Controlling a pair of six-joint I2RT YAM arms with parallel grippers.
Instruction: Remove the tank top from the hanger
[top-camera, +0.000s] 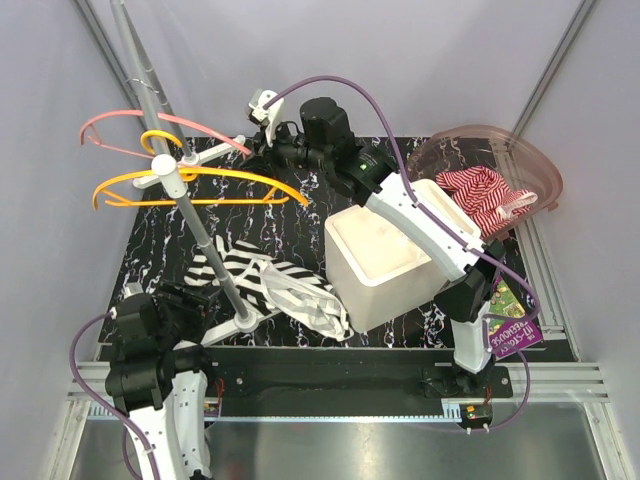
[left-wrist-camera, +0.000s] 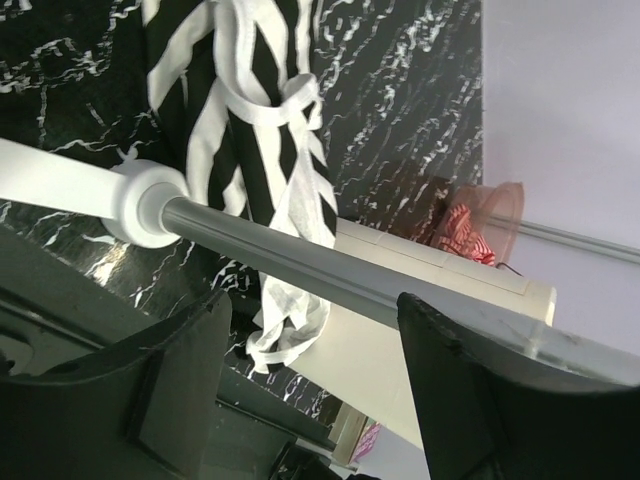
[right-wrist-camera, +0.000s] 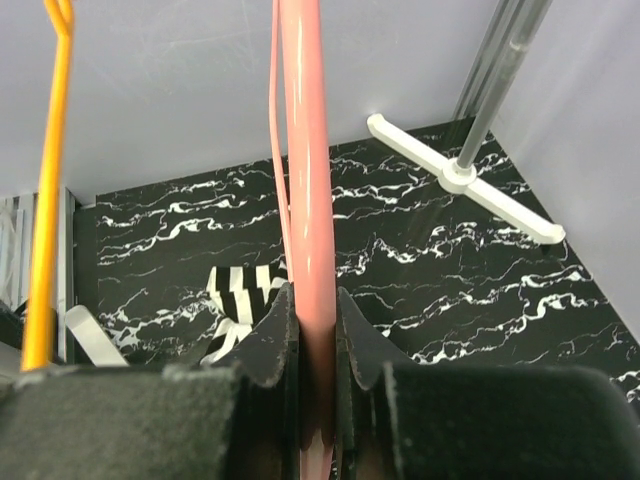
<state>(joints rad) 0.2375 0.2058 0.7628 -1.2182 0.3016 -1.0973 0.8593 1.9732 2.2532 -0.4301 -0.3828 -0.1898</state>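
Here, tank top (top-camera: 300, 290) half behind the rack pole (top-camera: 196, 228).

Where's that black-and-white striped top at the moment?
In the overhead view the striped top lies crumpled on the black table, left of centre, at the foot of the metal pole and just left of the white box.

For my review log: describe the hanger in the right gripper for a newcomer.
Start at the grey rack pole on the left. Among the hangers on it, the right gripper is shut on the pink hanger; its neighbour is an orange hanger.
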